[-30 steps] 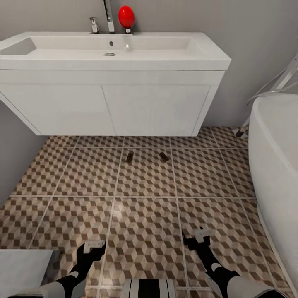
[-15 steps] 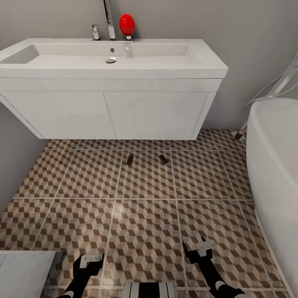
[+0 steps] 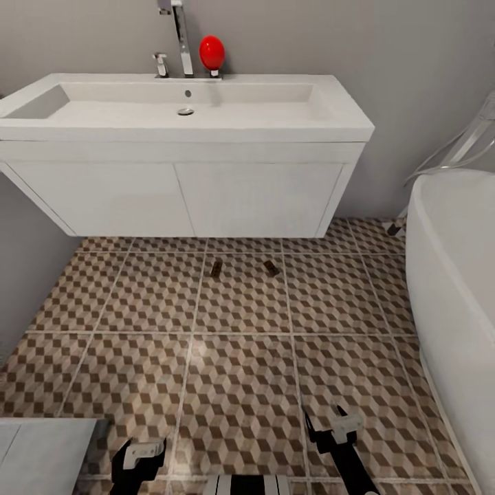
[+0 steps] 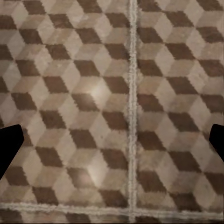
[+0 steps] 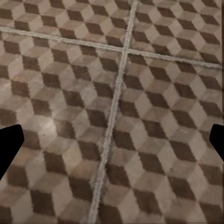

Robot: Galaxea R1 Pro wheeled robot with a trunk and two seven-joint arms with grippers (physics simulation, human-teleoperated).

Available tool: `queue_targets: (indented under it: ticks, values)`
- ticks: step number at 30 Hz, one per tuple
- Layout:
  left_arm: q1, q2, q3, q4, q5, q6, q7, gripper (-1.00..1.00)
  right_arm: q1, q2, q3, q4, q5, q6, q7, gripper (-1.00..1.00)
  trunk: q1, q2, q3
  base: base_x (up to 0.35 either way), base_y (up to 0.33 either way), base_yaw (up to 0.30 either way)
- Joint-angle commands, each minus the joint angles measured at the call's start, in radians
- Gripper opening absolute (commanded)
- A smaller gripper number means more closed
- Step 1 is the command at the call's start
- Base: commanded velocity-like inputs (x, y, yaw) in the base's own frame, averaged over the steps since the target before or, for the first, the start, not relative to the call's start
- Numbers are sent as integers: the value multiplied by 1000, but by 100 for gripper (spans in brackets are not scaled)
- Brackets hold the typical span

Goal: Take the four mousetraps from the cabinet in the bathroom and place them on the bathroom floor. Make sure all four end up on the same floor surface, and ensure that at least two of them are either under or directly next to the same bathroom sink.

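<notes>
From the head view I see two small dark brown wooden mousetraps on the cube-patterned tile floor well ahead of both pincers, just before the white wall-hung sink; both wrist views show left pincer and right pincer spread apart and empty, so I'd turn back carefully toward the cabinet for the remaining traps.

Glossy white sink, chrome tap, matt patterned floor tiles

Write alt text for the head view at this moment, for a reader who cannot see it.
Two small mousetraps, one left of the other, lie apart on the cube-patterned bathroom floor just in front of the white wall-hung bathroom sink. A red egg-shaped object stands beside the chrome tap, a white bathtub curves in at the right, and both tools, left and right, hang low and empty.
</notes>
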Motion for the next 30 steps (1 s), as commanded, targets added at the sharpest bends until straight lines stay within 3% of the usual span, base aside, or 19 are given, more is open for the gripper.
queue_targets:
  ticks: [1, 14, 23, 30]
  values:
    - [1, 1, -3, 4, 4, -6, 0, 100, 2, 0, 9, 0, -7, -4, -5, 100, -4, 7, 3, 0, 0, 0]
    - [53, 5, -4, 4, 4, -46, 0, 100, 46, 3, 8, 0, -15, -52, -5, 100, -54, 98, 43, 0, 0, 0]
    - [81, 6, -4, 4, 4, -58, 0, 100, 76, 3, 8, 1, -49, -93, -7, 100, -88, 161, 72, 0, 0, 0]
    - [98, 20, -4, 4, 4, -75, 0, 100, 111, 3, 7, 1, -62, -98, -7, 100, -115, 210, 94, 0, 0, 0]
